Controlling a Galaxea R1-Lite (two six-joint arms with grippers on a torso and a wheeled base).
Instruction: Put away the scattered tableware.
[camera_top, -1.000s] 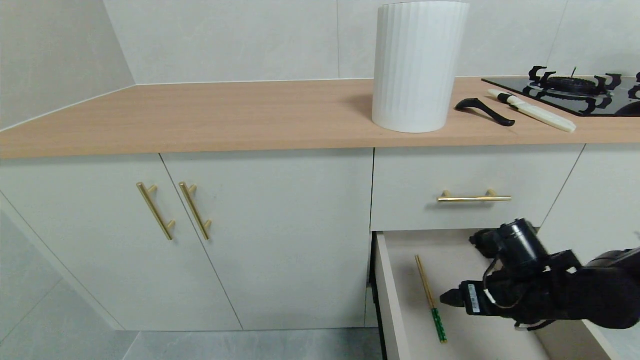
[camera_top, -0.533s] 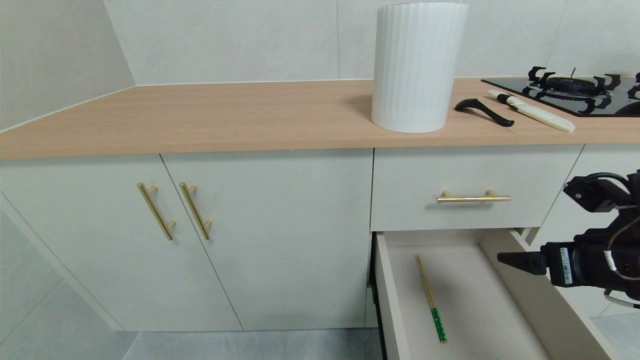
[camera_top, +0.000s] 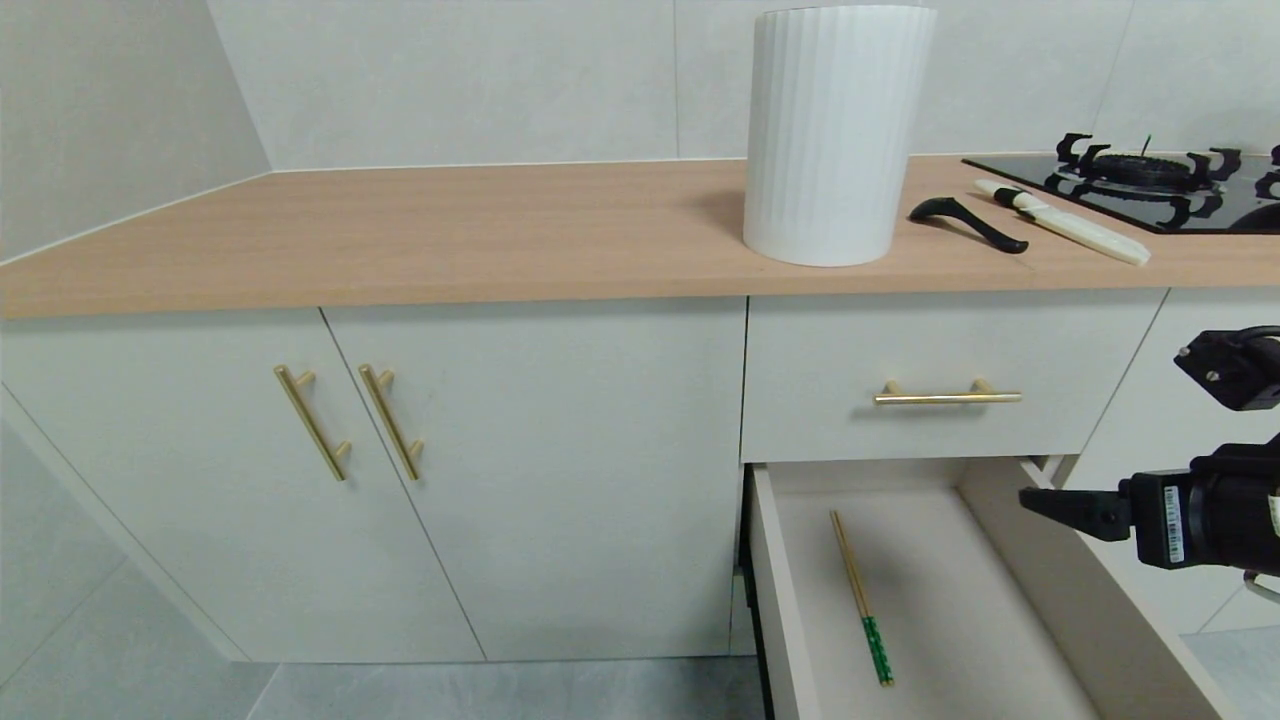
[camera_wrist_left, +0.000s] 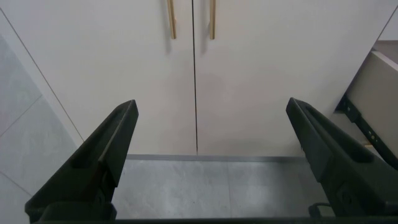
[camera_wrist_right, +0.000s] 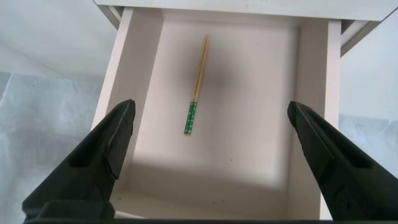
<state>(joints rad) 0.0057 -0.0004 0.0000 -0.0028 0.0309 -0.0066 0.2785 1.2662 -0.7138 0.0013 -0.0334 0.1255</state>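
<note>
1. Head view: Chopsticks (camera_top: 860, 600) lie flat on the floor of the open bottom drawer (camera_top: 775, 590), close to its left wall. They are thin, light wood with green near ends. The rest of the drawer floor is bare. The right gripper (camera_top: 1050, 500) hangs at the right, above the drawer's right wall and apart from it. Up on the counter (camera_top: 400, 230) a white knife (camera_top: 1065, 222) and a black tool (camera_top: 965, 220) lie side by side, between a tall white ribbed pot (camera_top: 835, 130) and the stove (camera_top: 1150, 185). The top drawer (camera_top: 950, 370) is shut.
2. Left wrist view: the left gripper (camera_wrist_left: 210, 104) has its jaws wide apart and holds nothing. It faces two shut cupboard doors (camera_wrist_left: 249, 81) with gold handles (camera_wrist_left: 172, 18), above a grey floor (camera_wrist_left: 205, 186).
3. Right wrist view: the right gripper (camera_wrist_right: 210, 104) is spread wide with nothing in it, high over the drawer (camera_wrist_right: 314, 93). The chopsticks (camera_wrist_right: 196, 87) lie apart from every wall.
</note>
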